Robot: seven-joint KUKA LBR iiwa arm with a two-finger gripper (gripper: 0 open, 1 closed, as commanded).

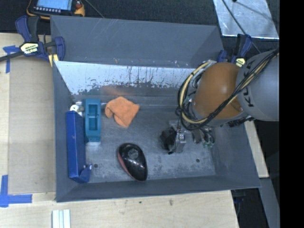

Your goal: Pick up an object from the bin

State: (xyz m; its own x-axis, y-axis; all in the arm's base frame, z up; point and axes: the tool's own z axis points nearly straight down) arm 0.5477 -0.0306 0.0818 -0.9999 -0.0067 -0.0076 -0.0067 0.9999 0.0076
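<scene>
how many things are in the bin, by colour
blue: 2, the long bar and the lighter block
orange: 1, the cloth
black: 1, the computer mouse
total: 4

A dark, speckled floor covering (142, 1) is seen along the top of the view. A small black device with a lit blue-grey display (53, 2) is located at upper left, a crinkled silver foil sheet (244, 13) at upper right. A pale wooden tabletop (28, 127) is seen at left and below.
</scene>
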